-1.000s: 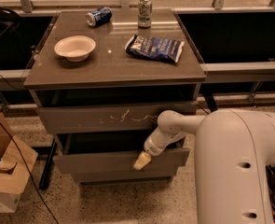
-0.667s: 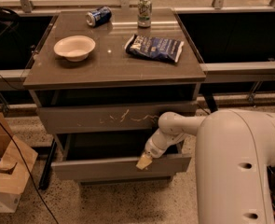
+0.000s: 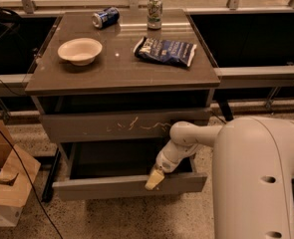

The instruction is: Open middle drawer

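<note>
The middle drawer (image 3: 111, 186) has a plain grey-brown front and stands pulled well out of the cabinet, with its dark inside showing. Above it is the taller front with white scratch marks (image 3: 131, 126). My gripper (image 3: 154, 179) sits at the top edge of the middle drawer's front, right of centre, and its pale tip rests on that edge. My white arm (image 3: 186, 141) reaches in from the right. The third, lowest front is hidden under the pulled-out drawer.
On the cabinet top (image 3: 111, 71) are a white bowl (image 3: 79, 50), a blue can lying down (image 3: 105, 17), an upright can (image 3: 155, 6) and a dark snack bag (image 3: 165, 50). A cardboard box (image 3: 7, 183) and a cable lie on the floor at left. My body (image 3: 258, 178) fills the right.
The middle drawer has slid further out toward the camera. My gripper has moved outward with its front edge.
</note>
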Tool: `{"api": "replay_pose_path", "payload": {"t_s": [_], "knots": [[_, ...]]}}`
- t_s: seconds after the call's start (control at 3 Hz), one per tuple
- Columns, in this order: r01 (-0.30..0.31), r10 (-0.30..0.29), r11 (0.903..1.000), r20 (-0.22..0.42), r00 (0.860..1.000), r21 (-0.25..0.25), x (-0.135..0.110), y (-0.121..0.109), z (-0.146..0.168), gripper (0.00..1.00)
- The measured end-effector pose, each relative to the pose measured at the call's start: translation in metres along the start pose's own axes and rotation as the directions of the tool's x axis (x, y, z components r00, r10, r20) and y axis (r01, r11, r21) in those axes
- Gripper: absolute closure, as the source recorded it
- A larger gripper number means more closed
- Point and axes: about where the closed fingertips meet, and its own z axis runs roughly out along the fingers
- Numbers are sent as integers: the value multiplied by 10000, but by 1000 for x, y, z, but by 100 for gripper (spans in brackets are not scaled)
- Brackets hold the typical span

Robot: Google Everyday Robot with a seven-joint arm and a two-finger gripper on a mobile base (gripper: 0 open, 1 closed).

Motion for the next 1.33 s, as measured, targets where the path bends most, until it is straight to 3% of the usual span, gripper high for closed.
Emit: {"api": "replay_pose_path", "payload": {"t_s": [0.33, 0.67, 1.0, 1.33], "knots": [[-651, 647, 9944, -76, 9979, -834, 22, 45, 3, 5], [-651, 647, 9944, -76, 9979, -834, 22, 44, 3, 0], [-1628, 1657, 9767, 89, 9861, -1399, 43, 76, 5, 0], [-1628, 1657, 9767, 89, 9861, -1399, 40, 74, 5, 0]]}}
